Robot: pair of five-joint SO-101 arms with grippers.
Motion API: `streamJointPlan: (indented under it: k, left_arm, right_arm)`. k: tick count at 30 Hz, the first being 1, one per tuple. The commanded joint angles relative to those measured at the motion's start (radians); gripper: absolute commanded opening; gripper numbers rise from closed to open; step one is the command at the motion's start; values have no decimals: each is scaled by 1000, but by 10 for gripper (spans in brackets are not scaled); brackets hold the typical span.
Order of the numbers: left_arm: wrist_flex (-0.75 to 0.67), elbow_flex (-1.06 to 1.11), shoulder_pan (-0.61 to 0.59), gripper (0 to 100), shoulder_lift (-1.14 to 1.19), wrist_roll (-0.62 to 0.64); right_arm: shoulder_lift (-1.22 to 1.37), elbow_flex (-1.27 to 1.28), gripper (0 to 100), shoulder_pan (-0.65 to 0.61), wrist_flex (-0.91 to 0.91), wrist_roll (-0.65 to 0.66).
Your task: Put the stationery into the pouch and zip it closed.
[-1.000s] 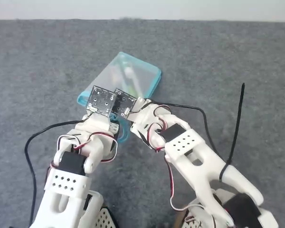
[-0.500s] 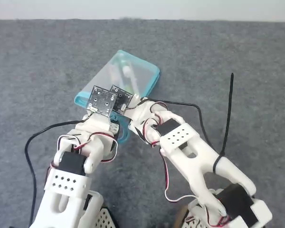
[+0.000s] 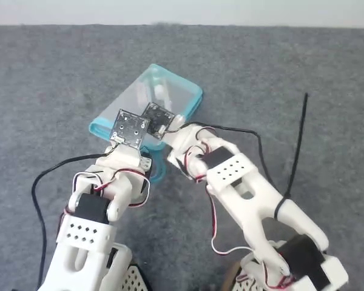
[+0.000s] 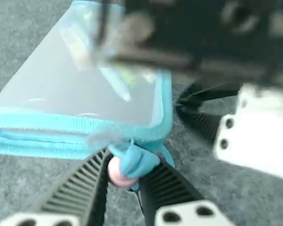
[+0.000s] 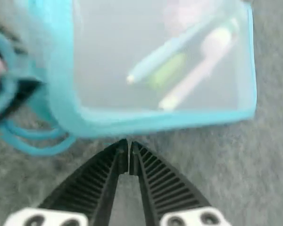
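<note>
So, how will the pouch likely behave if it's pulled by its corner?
The pouch is probably floppy: its blue fabric tab bunches in the left gripper. It is likely light, holding just a few stationery pieces. They could roll inside if it tilts.

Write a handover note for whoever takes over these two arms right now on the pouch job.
Left gripper: shut on the blue loop at a corner of the pouch.
Right gripper: shut, tips at the pouch's edge, with nothing between them.
Pens: inside the pouch, seen through its clear wall.
Done: stationery in.
Left: check the zip and run it shut.
</note>
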Motion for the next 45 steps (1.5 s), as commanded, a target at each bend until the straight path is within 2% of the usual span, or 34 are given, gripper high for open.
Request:
streamJointPlan:
  k: [1, 6, 9, 14, 20, 25, 31, 37, 41, 45]
  left_arm:
    - [-3, -65, 0, 9, -14, -8]
    - [2, -71, 2, 9, -15, -8]
    - [9, -87, 3, 9, -15, -11]
    - [109, -157, 29, 9, -15, -51]
    - [264, -251, 98, 9, -20, -127]
    - [407, -346, 98, 9, -143, -175]
    - [416, -354, 8, 9, -216, -180]
    - [414, -354, 6, 9, -157, -190]
    - [416, -355, 5, 9, -152, -192]
    - [442, -381, -8, 9, -147, -199]
  right_arm:
    - [-99, -48, 7, 31, 41, -15]
    - [-111, -2, 10, 44, 74, -123]
    - [-125, 23, 54, 35, 97, -64]
    - [-189, 127, 125, 10, 41, 29]
    - [-254, 180, 127, 24, -39, 17]
    - [-263, 180, 127, 8, -36, -29]
    - [-300, 222, 124, -81, -39, 8]
    - [-449, 238, 127, -62, -27, -51]
    - [-515, 241, 127, -148, -33, -51]
    - [-492, 227, 124, -177, -28, -21]
